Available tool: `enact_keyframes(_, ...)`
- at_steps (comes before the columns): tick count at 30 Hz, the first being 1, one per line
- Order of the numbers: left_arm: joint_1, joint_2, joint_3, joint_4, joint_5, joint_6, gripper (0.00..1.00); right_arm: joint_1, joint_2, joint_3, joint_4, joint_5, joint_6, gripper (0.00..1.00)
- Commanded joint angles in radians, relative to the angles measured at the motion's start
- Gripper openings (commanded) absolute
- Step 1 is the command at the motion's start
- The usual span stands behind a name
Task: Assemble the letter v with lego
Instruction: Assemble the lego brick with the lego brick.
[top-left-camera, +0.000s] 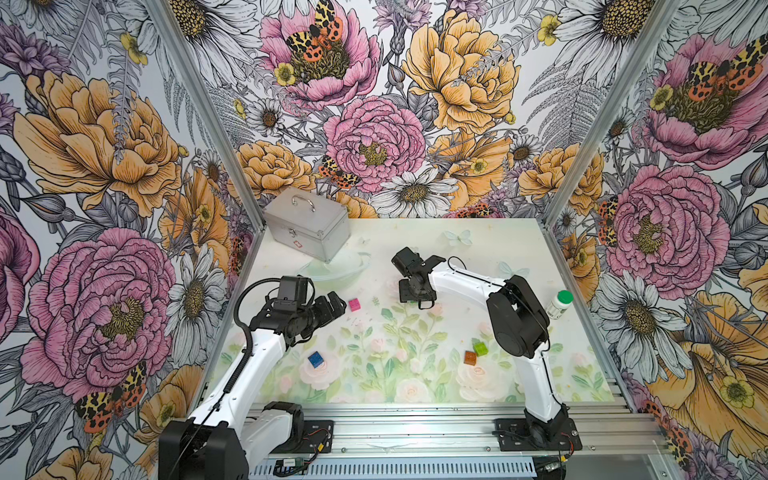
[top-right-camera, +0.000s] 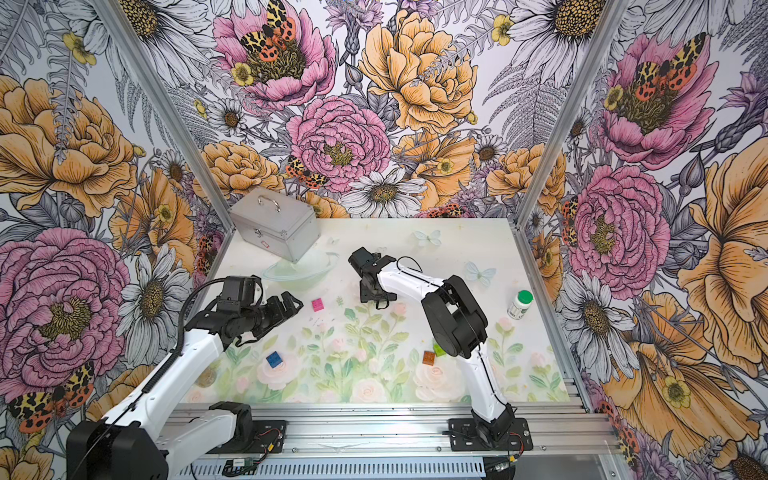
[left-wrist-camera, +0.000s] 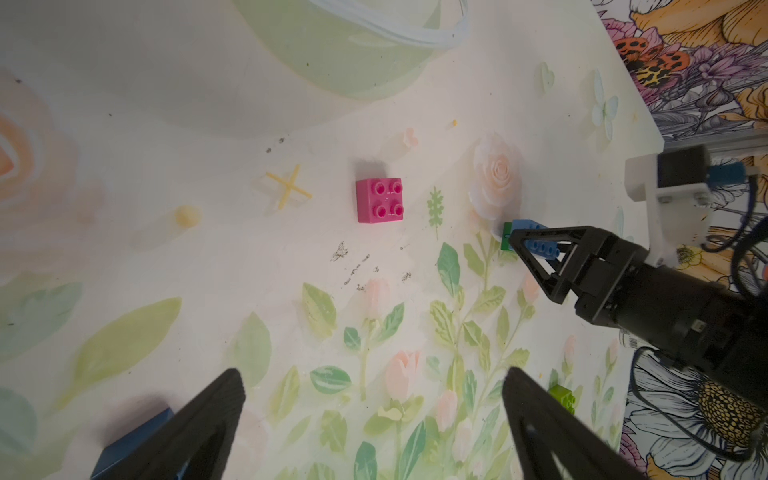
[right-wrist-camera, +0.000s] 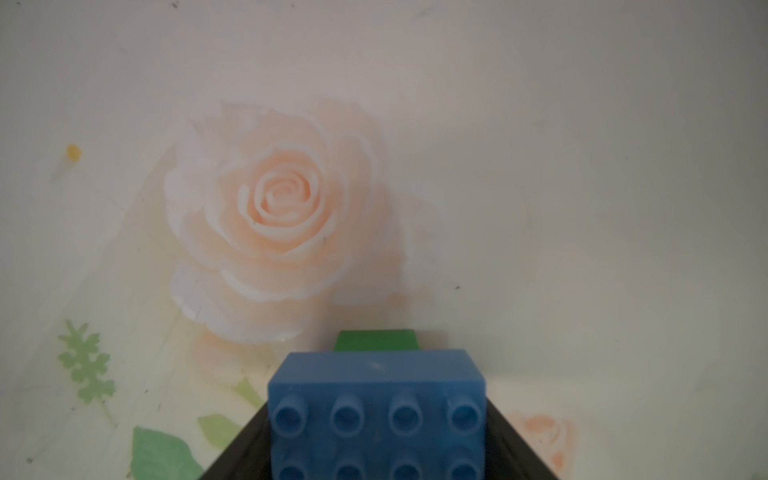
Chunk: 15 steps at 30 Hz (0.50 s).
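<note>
Arm bases sit on the aluminium rail (top-left-camera: 415, 430) along the lower edge of both top views. The flower-printed worktop (top-left-camera: 415, 390) begins just beyond it.

Nearest row of lego:
- The dark-blue brick (top-left-camera: 316, 359) lies lower left of centre, just right of the left arm's white link.
- The orange brick (top-left-camera: 470, 358) and the lime brick (top-left-camera: 481, 348) lie lower right of centre, just beside each other and close to the right arm. Whether they touch cannot be told.

Middle row:
- The left hand (top-left-camera: 338, 305) is left of centre, above the worktop. Its fingers (left-wrist-camera: 216, 415) are spread wide and hold nothing.
- The pink brick (top-left-camera: 354, 304) rests studs up just right of the left hand's fingertips, apart from them.
- The right hand (left-wrist-camera: 523, 239) is at the centre of both top views, pointing down at the worktop. It pinches the light-blue brick (right-wrist-camera: 376, 411) between both fingers, with the studs facing the right wrist camera.
- The dark-green brick (right-wrist-camera: 376, 340) touches the far face of the light-blue brick. Whether the two are clicked together, or whether the pair touches the worktop, cannot be told.
- The other four bricks lie well apart from this pair.

Far row:
- A white bottle with a green cap (top-left-camera: 560, 303) stands at the right edge of the worktop.
- A clear bowl (top-left-camera: 332, 272) sits beyond the left hand.
- A metal case (top-left-camera: 307, 224) occupies the far left corner. Its near corner meets the bowl's rim in the frame.
</note>
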Motion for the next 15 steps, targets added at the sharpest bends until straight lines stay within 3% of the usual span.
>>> enact_keyframes(1, -0.010, 0.019, 0.041, 0.007, 0.017, 0.014, 0.99, -0.012, 0.082, -0.026, -0.096, -0.087, 0.006, 0.46)
enact_keyframes(6, -0.017, 0.034, 0.054, 0.004, 0.015, 0.016, 0.99, -0.036, 0.063, 0.055, -0.127, -0.075, -0.012, 0.49)
enact_keyframes(12, -0.017, 0.035, 0.048, -0.001, 0.012, 0.021, 0.98, -0.039, 0.050, 0.090, -0.139, -0.080, -0.023, 0.67)
enact_keyframes(15, -0.017, 0.038, 0.049, -0.004, 0.015, 0.024, 0.99, -0.039, 0.047, 0.095, -0.140, -0.078, -0.024, 0.71)
